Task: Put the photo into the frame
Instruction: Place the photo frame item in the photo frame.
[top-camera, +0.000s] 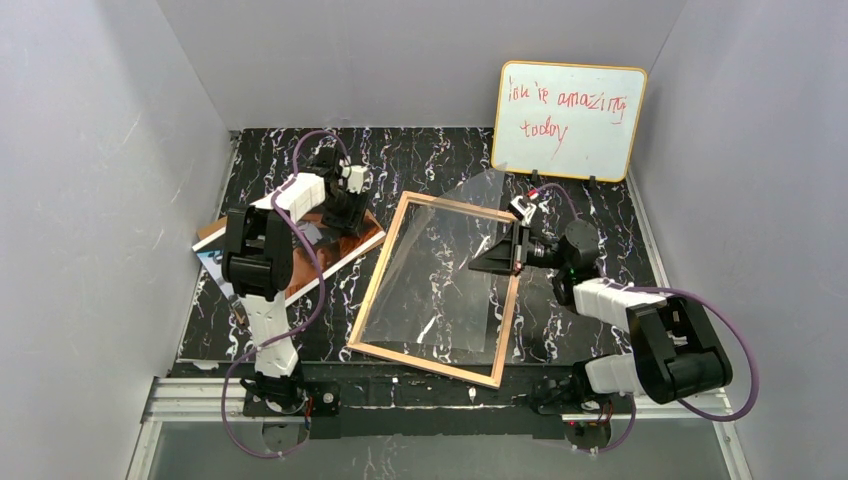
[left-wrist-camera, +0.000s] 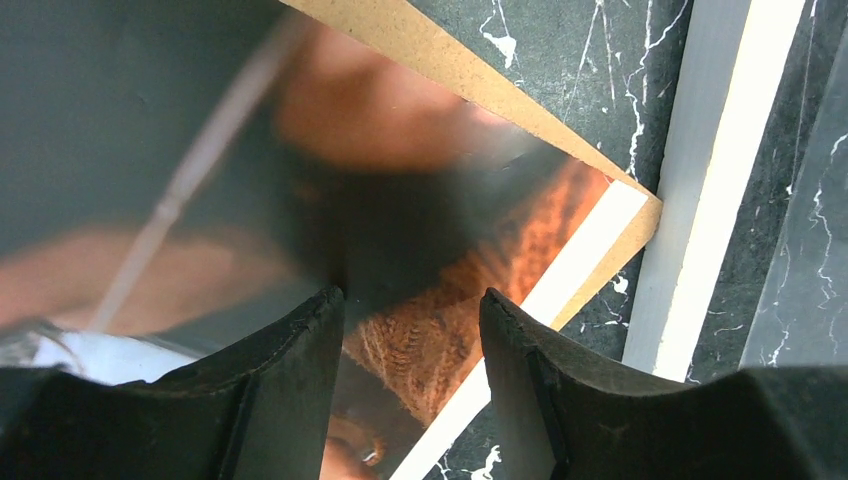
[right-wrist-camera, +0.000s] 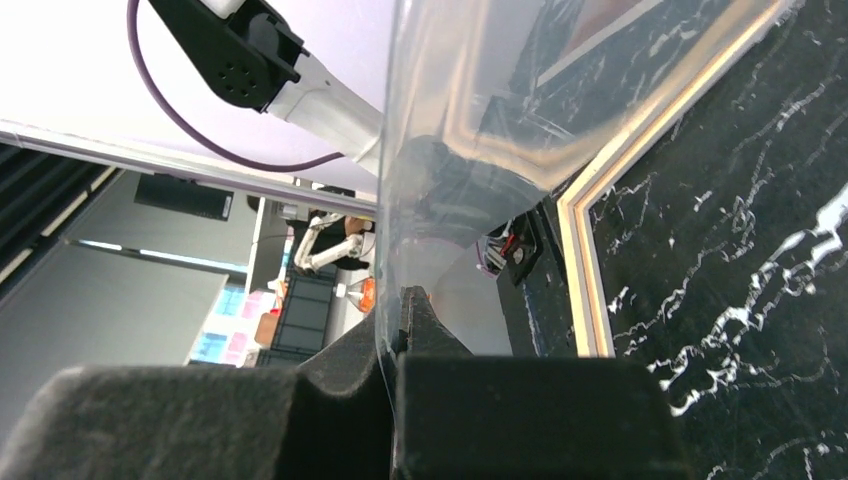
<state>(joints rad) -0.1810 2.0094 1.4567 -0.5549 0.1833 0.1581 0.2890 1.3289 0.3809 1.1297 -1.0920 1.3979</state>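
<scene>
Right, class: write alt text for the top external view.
The right hand, shut on a clear rectangular pane, holds it tilted above a thin tan wooden rectangular frame lying mid-table. The half-open left hand is above a glossy dark-and-orange photo.

You run two arms of one build.

Left arm (top-camera: 265, 320): white moulded link shells between blocky black joint housings, well behind the claw.

Left claw (left-wrist-camera: 410, 315): matt black, with two thick wedge fingers (left-wrist-camera: 290, 380) whose inner faces are slightly rough.

Left purple cable (top-camera: 296, 152): loops loose from just behind the claw back to the base.

Right arm (top-camera: 610, 300): same white and black. The right purple cable (top-camera: 752, 375) is its own.

Right claw (right-wrist-camera: 400, 300): matt black. A small white block (top-camera: 521, 207) with red wiring sits just behind it.
</scene>
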